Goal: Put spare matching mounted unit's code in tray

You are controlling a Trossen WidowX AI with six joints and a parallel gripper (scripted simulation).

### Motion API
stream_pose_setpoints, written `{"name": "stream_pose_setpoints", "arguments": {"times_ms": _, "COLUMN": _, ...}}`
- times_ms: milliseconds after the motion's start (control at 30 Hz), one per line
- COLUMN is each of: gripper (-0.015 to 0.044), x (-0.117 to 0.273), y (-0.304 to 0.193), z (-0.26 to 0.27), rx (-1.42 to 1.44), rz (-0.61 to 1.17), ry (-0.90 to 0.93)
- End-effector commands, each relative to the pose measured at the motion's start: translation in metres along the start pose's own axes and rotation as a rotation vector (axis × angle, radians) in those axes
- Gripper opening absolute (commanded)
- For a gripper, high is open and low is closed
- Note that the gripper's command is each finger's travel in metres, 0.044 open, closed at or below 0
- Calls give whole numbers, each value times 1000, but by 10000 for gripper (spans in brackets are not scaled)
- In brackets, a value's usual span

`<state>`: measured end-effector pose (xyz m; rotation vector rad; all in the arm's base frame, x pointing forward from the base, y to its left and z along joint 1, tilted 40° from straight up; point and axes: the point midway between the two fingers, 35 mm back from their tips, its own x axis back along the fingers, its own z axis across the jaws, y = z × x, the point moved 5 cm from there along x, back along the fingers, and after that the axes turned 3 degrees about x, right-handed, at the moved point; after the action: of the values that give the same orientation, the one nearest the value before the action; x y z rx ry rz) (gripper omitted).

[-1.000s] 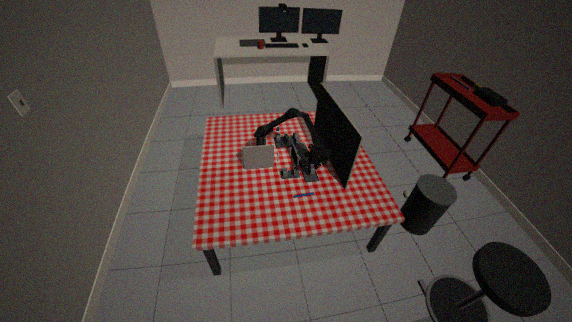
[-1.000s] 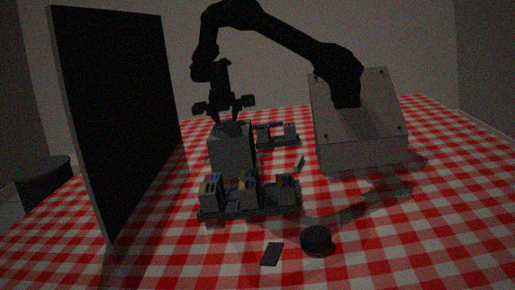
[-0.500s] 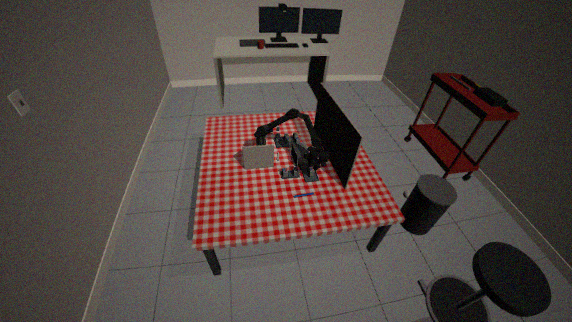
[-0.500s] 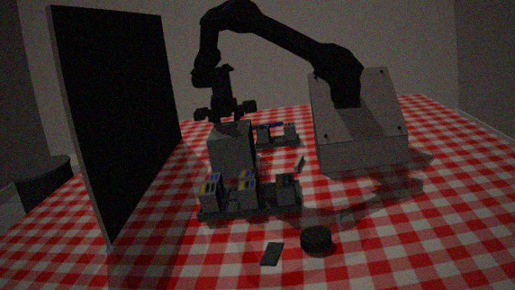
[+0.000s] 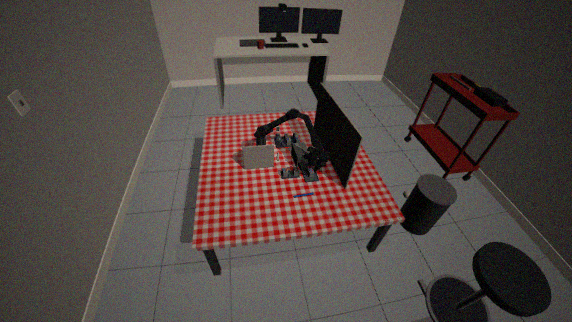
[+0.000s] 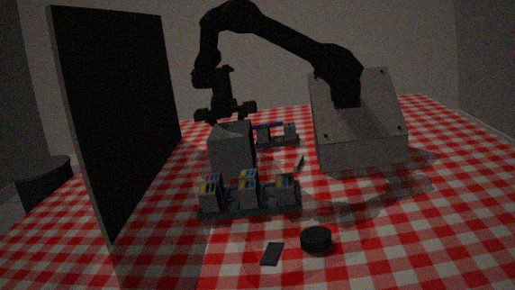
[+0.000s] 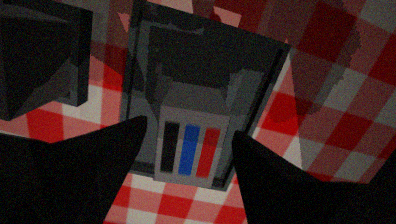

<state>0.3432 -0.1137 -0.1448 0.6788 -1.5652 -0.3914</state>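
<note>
Grey spare (image 7: 192, 147) sits in tray (image 7: 140, 100), between parted gripper (image 7: 187, 165) fingers.

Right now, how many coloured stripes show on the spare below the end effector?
3, side by side on the spare: black stripe left, blue stripe middle, red stripe right. Other faces are hidden.

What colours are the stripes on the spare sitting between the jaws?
Black, blue and red, left to right, on the grey spare; the wrist view shows it best.
</note>
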Motion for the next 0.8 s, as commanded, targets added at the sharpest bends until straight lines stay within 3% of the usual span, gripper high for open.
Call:
{"name": "stream_pose_setpoints", "arguments": {"times_ms": 0, "gripper": 368, "x": 0, "y": 0, "z": 0, "rx": 1, "rz": 0, "ry": 0}}
{"name": "stream_pose_setpoints", "arguments": {"times_ms": 100, "gripper": 440, "x": 3, "y": 0, "z": 0, "rx": 0, "rz": 0, "ry": 0}}
{"name": "stream_pose_setpoints", "arguments": {"times_ms": 333, "gripper": 440, "x": 105, "y": -1, "z": 1, "rx": -6, "rz": 1, "ry": 1}}
{"name": "stream_pose_setpoints", "arguments": {"times_ms": 767, "gripper": 440, "x": 111, "y": -1, "z": 0, "rx": -6, "rz": 7, "ry": -10}}
